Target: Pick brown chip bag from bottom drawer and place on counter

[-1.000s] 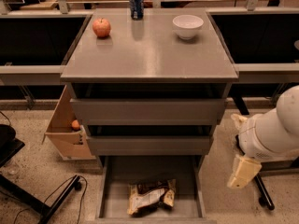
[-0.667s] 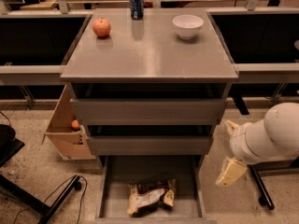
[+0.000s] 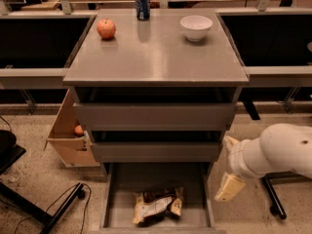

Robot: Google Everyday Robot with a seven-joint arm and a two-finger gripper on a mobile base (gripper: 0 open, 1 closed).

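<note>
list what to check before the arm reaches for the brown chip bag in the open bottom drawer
1. Lowest grey drawer pulled open: ok.
2. Crinkled brown-and-tan chip bag lying uncovered on its floor: ok.
3. Cream gripper over the bag: not ok, it hangs right of the drawer, outside it.
4. Bare space on the glossy grey counter: ok; red apple, blue can and white bowl sit along the back.

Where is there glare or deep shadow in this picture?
Camera view: the glossy counter mirrors the blue can; the brown chip bag in the bottom drawer lies dim; the gripper, right of that drawer, is well lit.
</note>
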